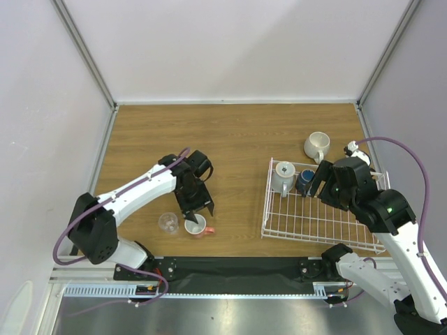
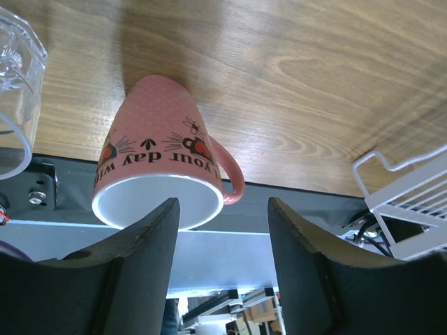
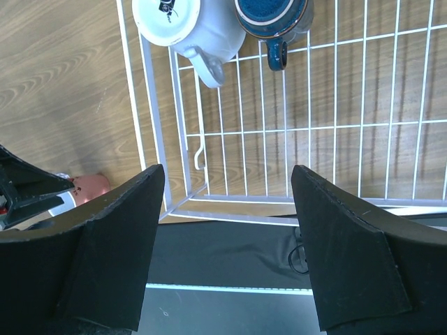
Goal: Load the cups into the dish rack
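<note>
A reddish-pink cup [image 1: 198,225] with a white inside stands on the wood table near its front edge. In the left wrist view the cup [image 2: 157,167] sits just beyond my left finger, handle toward the gap. My left gripper [image 1: 199,211] [image 2: 223,206] is open right over it, holding nothing. A small clear glass [image 1: 167,222] [image 2: 14,91] stands to the cup's left. The white wire dish rack [image 1: 328,222] [image 3: 328,139] holds a pale grey-blue mug [image 1: 284,176] [image 3: 174,24] and a dark blue mug [image 1: 305,181] [image 3: 272,17]. My right gripper [image 1: 318,183] [image 3: 227,174] is open and empty above the rack.
A cream-white mug [image 1: 318,146] stands on the table just behind the rack. A black strip [image 1: 237,267] runs along the table's front edge by the arm bases. White walls close in the back and sides. The rack's near corner [image 2: 412,188] shows in the left wrist view.
</note>
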Controlling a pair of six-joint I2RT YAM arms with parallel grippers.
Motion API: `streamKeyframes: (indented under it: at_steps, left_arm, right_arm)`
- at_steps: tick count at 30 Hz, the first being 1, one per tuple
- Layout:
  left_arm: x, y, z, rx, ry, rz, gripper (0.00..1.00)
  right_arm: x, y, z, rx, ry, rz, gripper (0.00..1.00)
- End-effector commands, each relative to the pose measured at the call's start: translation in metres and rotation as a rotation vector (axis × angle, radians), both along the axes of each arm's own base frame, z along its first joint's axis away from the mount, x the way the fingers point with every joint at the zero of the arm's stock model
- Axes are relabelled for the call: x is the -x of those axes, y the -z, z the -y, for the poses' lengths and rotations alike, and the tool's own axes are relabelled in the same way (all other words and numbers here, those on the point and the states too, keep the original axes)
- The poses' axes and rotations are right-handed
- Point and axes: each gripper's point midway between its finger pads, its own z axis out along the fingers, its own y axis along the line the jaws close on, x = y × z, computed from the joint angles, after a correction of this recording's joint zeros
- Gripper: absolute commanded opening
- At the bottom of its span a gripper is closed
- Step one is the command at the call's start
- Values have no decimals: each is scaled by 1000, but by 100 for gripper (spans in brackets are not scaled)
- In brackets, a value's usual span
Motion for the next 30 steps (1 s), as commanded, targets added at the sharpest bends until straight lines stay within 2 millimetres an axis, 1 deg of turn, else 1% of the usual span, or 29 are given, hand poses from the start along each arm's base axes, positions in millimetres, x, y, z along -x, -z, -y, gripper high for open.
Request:
streamKeyframes:
  at_steps: [1,6,10,17,19,21,22,25,26,28,29,30]
  left_arm:
    - [2,6,2,5,-56,-44,59]
    - [2,13,1,-16,-79,-79,58]
    - [1,20,-3,-29,-104,-83,50]
    - [10,34,-6,-44,-110,-133,46]
    - [9,36,-6,-45,-111,-132,46]
    - [10,38,-6,-46,-104,-140,43]
    - [8,39,-5,-42,-102,-137,41]
    - [6,36,-3,-32,-93,-125,29]
    - [3,34,-2,-27,-89,-116,19]
    - [0,30,0,-18,-77,-104,12]
    - [-4,25,3,-7,-69,-87,3]
    - [-6,21,5,2,-61,-80,0]
  right_arm:
    - [0,-9,2,1,-1,26,79]
    - [-2,-11,1,4,-6,29,79]
    - [-2,-10,1,8,-11,29,79]
    - [0,-9,3,8,-4,29,79]
    - [0,-9,3,11,-6,27,79]
    - [0,-8,3,8,-7,24,79]
    - [-1,-7,3,9,-6,24,79]
    - [-2,-7,1,5,-8,22,79]
    - [-3,-8,0,2,-11,25,79]
    - [-3,-8,-1,1,-13,23,79]
    - [-3,-8,0,3,-12,25,79]
    - [-3,-9,-1,0,-16,27,79]
